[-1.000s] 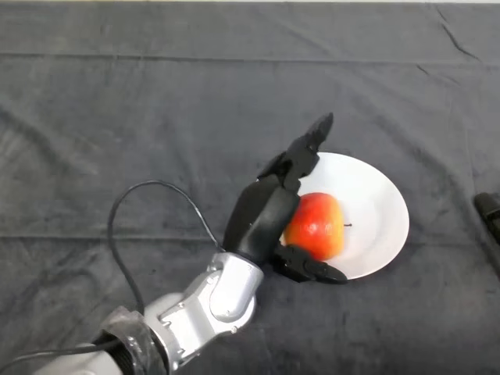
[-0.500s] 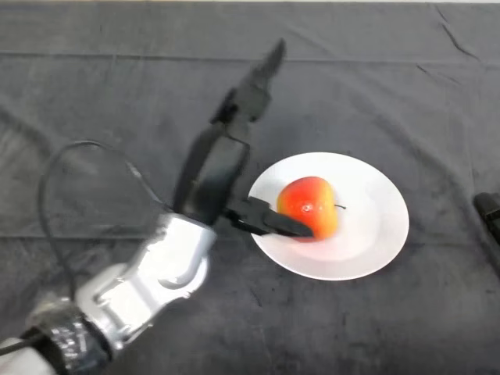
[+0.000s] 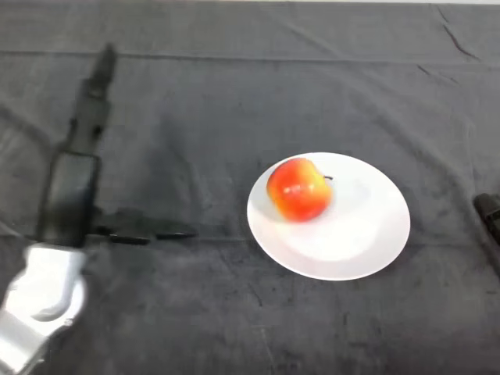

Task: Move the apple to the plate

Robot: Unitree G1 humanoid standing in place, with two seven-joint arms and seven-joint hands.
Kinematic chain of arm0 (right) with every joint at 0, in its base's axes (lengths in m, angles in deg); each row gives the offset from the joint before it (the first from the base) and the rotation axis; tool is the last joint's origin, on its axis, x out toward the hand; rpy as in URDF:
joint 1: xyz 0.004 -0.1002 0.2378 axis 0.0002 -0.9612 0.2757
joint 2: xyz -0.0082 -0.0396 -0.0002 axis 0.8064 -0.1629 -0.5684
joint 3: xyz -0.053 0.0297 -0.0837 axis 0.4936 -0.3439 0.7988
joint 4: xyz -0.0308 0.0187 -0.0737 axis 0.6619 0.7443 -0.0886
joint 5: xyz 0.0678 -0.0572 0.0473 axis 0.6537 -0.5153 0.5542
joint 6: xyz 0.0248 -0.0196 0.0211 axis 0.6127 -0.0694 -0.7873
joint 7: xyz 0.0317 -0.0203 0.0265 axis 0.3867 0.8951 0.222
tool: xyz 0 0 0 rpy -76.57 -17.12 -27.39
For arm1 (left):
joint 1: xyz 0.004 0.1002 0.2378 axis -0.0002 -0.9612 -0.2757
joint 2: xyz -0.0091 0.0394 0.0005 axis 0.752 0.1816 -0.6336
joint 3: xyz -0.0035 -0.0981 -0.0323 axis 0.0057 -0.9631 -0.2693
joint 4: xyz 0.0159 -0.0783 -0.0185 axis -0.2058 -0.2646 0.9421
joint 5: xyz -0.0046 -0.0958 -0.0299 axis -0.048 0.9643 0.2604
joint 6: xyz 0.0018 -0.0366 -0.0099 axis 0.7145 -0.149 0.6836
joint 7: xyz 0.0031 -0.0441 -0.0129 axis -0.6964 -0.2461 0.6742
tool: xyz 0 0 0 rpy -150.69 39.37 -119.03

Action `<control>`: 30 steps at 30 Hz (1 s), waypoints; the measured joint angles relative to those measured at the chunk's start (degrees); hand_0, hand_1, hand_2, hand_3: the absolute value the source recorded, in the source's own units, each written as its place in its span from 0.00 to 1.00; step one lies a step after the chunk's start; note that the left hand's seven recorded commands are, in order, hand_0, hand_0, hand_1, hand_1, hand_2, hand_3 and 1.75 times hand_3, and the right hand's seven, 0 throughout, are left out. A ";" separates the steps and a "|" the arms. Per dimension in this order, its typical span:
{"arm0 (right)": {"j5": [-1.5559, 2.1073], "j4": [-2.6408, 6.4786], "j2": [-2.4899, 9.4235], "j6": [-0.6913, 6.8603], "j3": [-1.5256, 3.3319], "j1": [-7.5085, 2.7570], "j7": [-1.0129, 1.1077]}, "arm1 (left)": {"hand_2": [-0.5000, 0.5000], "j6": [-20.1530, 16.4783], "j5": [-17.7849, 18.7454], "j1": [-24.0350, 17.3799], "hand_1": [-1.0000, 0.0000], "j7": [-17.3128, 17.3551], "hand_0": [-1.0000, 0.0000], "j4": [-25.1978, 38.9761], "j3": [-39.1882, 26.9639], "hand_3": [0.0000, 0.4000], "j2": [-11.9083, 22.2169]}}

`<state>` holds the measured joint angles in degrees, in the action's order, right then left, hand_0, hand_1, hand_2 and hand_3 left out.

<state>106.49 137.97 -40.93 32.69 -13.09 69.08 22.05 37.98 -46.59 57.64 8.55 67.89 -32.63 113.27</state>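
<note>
A red and yellow apple (image 3: 298,189) lies on the left half of the white plate (image 3: 367,234), right of the table's middle. My left hand (image 3: 70,195) is far to the left of the plate, well apart from the apple. It is open, with its fingers (image 3: 94,90) stretched straight toward the back and its thumb (image 3: 144,232) pointing right. Nothing is held in it.
A dark wrinkled cloth (image 3: 234,101) covers the whole table. A small black object (image 3: 490,211) pokes in at the right edge, just beyond the plate.
My hand let go of the apple and swung away left, from the plate's edge to the table's left side. The apple rolled slightly left and stays on the plate.
</note>
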 measured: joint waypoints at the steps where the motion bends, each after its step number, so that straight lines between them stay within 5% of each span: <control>1: 0.00 0.00 0.01 0.00 0.00 0.00 0.00 | 0.50 0.56 0.17 -0.28 1.00 0.41 1.00 -1.45 -1.13 0.00 0.30; 11: -0.02 0.01 0.03 0.03 0.02 0.00 -0.06 | 0.50 6.32 6.91 -6.39 1.00 5.14 1.00 -12.85 -12.10 0.00 2.62; 22: -0.06 0.03 0.03 0.06 0.03 0.00 -0.14 | 0.50 12.73 13.22 -8.66 1.00 10.56 1.00 -25.69 -23.71 0.00 2.92; 30: -0.09 0.06 0.04 0.08 0.08 0.00 -0.19 | 0.50 13.62 19.00 -10.70 1.00 16.10 1.00 -33.39 -31.65 0.00 3.05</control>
<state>106.39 138.03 -40.90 32.77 -13.01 69.08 21.87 51.60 -27.59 46.95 24.65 34.50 -64.28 116.32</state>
